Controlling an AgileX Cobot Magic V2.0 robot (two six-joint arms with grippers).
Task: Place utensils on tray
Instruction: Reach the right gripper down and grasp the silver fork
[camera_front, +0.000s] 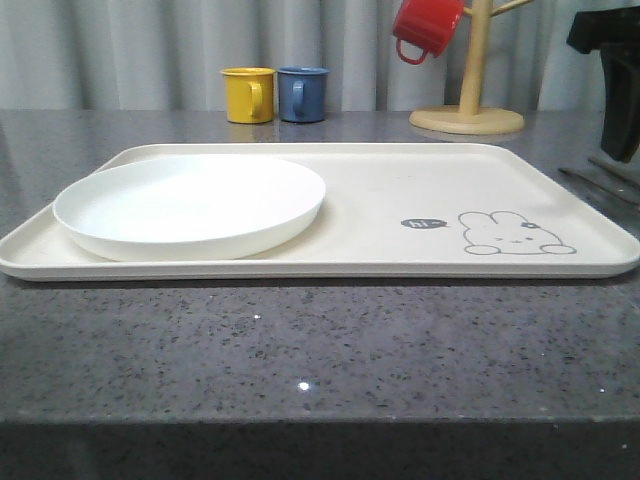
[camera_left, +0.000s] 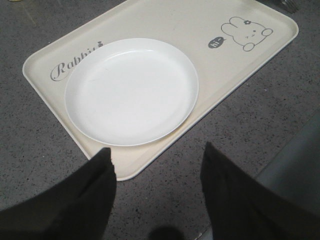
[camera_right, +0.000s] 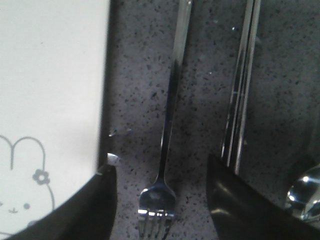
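We see the plate (camera_front: 190, 205) resting on the tray's (camera_front: 400, 190) left half. Our right gripper (camera_right: 160, 200) hangs spread wide and empty over the fork (camera_right: 167, 135), which lies on the counter (camera_front: 300, 360) right of the tray beside the chopsticks (camera_right: 241, 90) and spoon (camera_right: 305, 192). Our left gripper (camera_left: 157, 192) is likewise parted, holding nothing.

A dark grey speckled stone worktop (camera_front: 320, 340) with small glints of light reaches back to pale pleated curtains (camera_front: 130, 50). Far back stand a yellow mug (camera_front: 248, 94) and blue mug (camera_front: 303, 94); right, a wooden mug tree (camera_front: 468, 90) holds a red mug (camera_front: 425, 27).
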